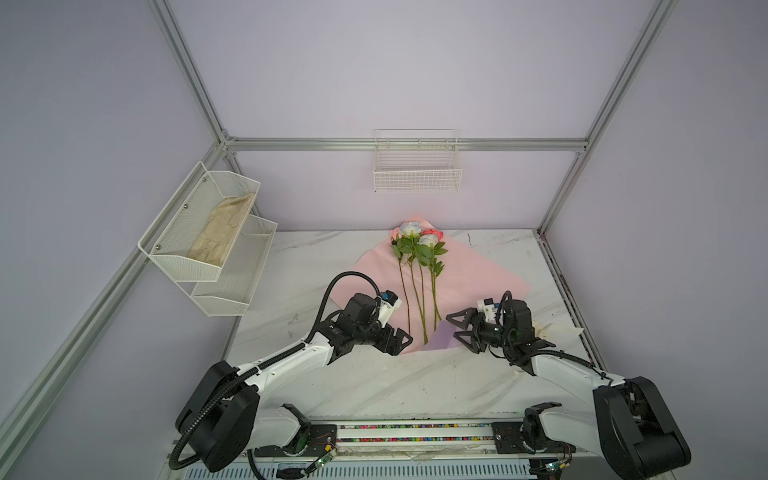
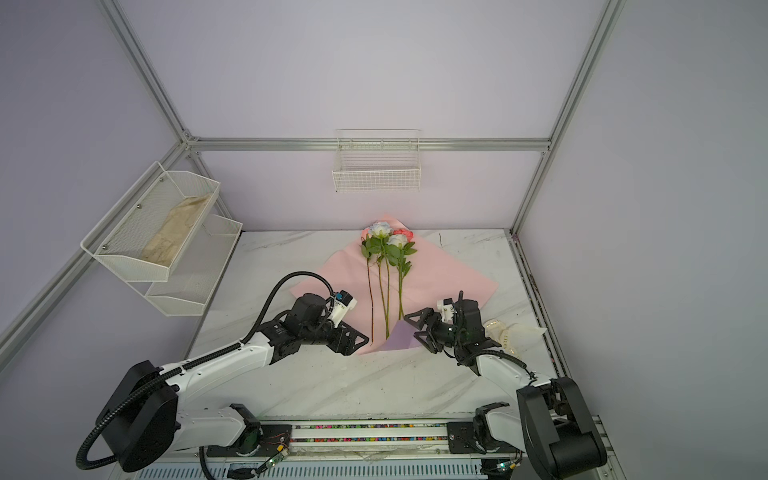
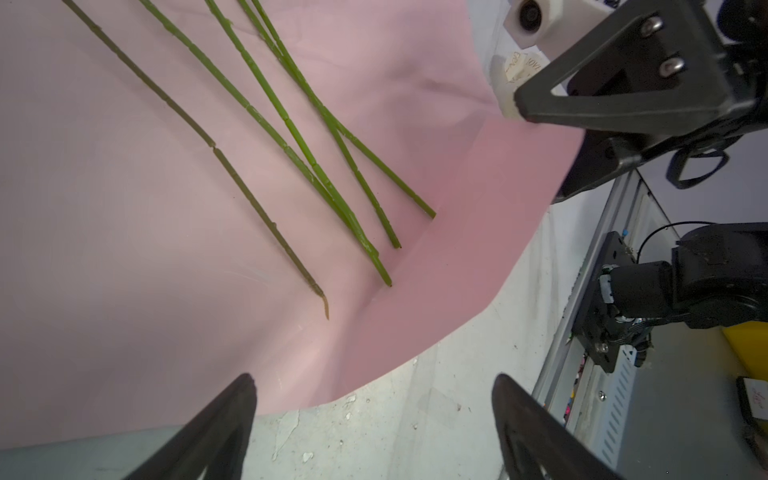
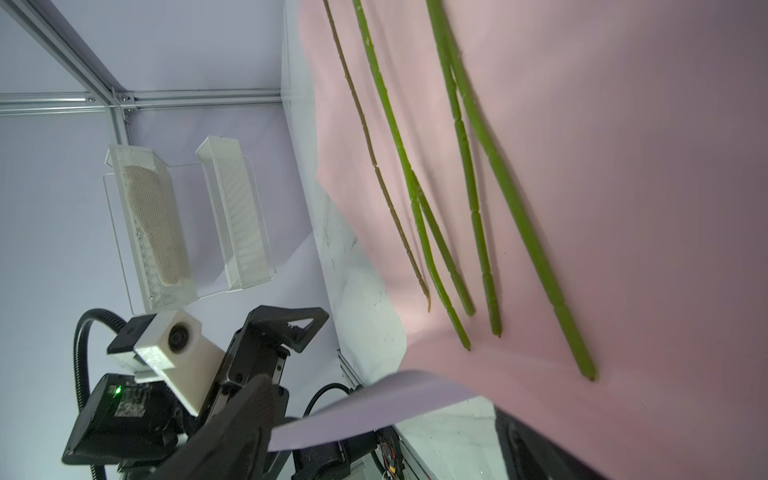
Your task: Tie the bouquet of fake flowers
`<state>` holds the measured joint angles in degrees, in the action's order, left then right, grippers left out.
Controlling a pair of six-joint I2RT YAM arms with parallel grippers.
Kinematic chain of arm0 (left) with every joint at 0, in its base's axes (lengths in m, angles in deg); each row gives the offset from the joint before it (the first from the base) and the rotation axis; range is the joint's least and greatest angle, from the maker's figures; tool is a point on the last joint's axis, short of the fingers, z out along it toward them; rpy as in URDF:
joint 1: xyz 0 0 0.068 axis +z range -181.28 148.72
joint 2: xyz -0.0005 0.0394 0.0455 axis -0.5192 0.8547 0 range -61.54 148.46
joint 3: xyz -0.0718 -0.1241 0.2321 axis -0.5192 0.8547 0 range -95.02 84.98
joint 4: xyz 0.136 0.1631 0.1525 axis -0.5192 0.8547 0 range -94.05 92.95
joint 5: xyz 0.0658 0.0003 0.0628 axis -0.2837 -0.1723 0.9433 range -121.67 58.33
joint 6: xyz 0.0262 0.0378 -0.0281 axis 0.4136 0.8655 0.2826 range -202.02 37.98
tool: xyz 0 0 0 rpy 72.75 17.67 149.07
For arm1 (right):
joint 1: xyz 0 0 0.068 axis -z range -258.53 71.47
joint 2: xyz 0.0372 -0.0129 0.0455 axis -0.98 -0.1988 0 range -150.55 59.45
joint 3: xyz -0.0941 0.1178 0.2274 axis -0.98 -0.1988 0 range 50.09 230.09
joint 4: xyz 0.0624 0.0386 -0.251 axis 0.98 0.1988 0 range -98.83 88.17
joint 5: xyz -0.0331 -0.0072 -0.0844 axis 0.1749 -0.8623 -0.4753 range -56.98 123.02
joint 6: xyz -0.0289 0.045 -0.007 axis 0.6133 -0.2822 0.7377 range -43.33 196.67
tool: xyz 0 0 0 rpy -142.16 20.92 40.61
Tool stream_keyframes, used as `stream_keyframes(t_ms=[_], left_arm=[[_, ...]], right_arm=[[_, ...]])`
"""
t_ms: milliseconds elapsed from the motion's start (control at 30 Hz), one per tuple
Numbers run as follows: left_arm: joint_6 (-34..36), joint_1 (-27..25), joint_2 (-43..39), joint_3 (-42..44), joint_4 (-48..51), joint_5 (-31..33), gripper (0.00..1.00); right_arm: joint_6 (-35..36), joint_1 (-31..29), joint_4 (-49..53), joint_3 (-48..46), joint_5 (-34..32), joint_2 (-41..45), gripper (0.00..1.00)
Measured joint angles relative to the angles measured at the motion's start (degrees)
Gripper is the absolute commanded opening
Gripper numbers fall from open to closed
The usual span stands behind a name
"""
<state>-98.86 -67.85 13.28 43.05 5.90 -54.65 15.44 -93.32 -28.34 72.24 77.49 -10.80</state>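
The bouquet of fake flowers [image 1: 417, 237] [image 2: 386, 237] lies unwrapped on the table: pale blue-white and pink-red roses with green leaves. Their long stems [image 3: 291, 126] [image 4: 516, 208] spread over the pink side of the wrap paper [image 1: 473, 278] [image 3: 124, 249]. The paper's near corner is folded up and shows lilac [image 1: 442, 337] [image 4: 374, 403]. My left gripper [image 1: 402, 345] [image 2: 359, 346] [image 3: 374, 380] is open and empty at the paper's near left edge. My right gripper [image 1: 452, 326] [image 2: 410, 326] [image 4: 382, 399] is open beside the stem ends. The lilac flap hangs between its jaws, ungripped.
A cream ribbon with printed letters [image 2: 505, 332] [image 1: 544, 328] lies behind the right arm near the table's right edge. A two-tier mesh shelf [image 1: 216, 257] holding a beige cloth hangs on the left wall. A wire basket [image 1: 417, 170] hangs on the back wall.
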Motion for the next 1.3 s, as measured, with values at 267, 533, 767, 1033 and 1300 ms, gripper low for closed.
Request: stream_keyframes(t_ms=[267,533,767,1033,1300], left_arm=[[-0.02,-1.18,10.08,-5.49,-0.26,-2.73,0.89],[-0.55,-2.23,18.36,-10.25,-2.27,-4.09,0.69],[-1.66,-2.23,23.78,-12.9,-3.1,-5.35,0.37],[-2.01,-2.23,26.38,-14.45,-2.08,-3.32,0.16],[-2.08,-2.19,29.99,-20.02,1.03,-0.57,0.0]], right_arm=[[1.36,0.0,-2.19,3.17,-1.49,-6.67,0.85],[2.86,0.0,-2.58,4.31,-2.49,-9.55,0.85],[4.24,0.46,-2.51,4.79,-2.71,-10.32,0.88],[10.93,1.01,7.85,8.68,-5.77,-6.93,0.91],[17.18,1.03,22.88,11.15,-16.0,0.33,0.75]])
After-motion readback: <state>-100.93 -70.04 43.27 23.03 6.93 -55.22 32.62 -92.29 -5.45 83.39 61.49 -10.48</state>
